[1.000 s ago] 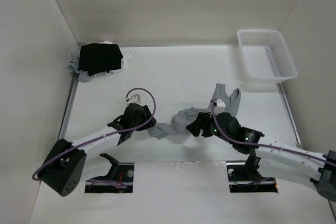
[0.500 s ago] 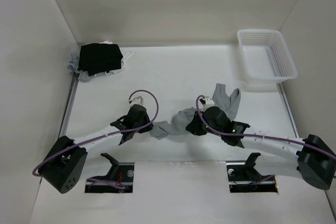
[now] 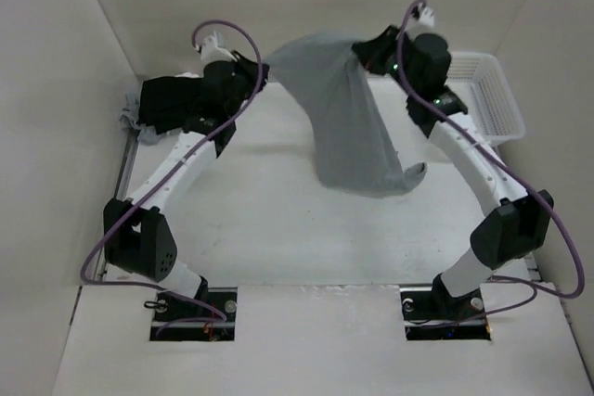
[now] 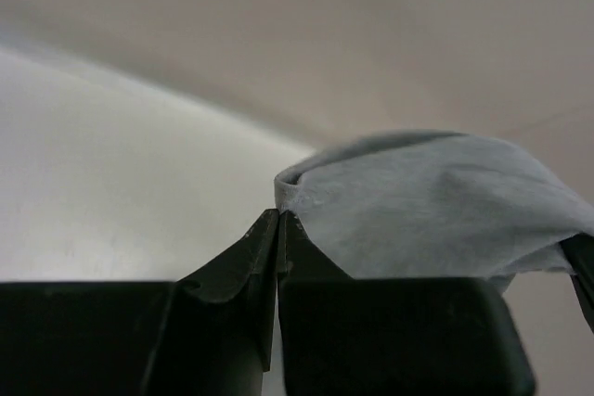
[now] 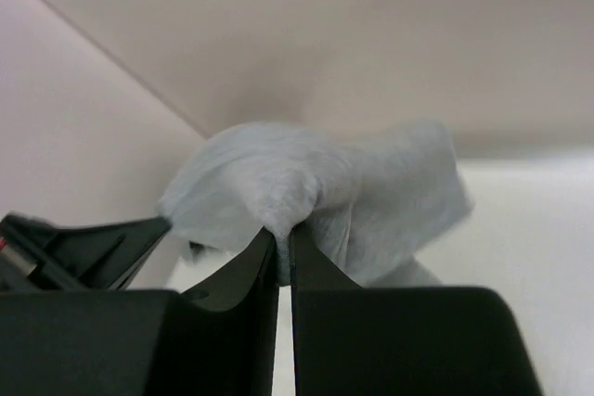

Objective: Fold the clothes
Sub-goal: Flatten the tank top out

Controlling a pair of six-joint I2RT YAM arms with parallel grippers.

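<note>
**A:** Top view: the grey garment (image 3: 348, 127) hangs between both arms, high over the far half of the table (image 3: 278, 220). The left gripper (image 3: 263, 70) and right gripper (image 3: 360, 51) each pinch a top corner.

**B:** Soft, light knit, bowing upward in the middle. I'd say the edges are the place to hold it.

**A:** Left wrist: jaws closed on a thin fold of cloth.

**B:** Right wrist: clamped on a thicker bunch. I can't trace the straps, and it's unclear whether the low tip touches the table.
</note>
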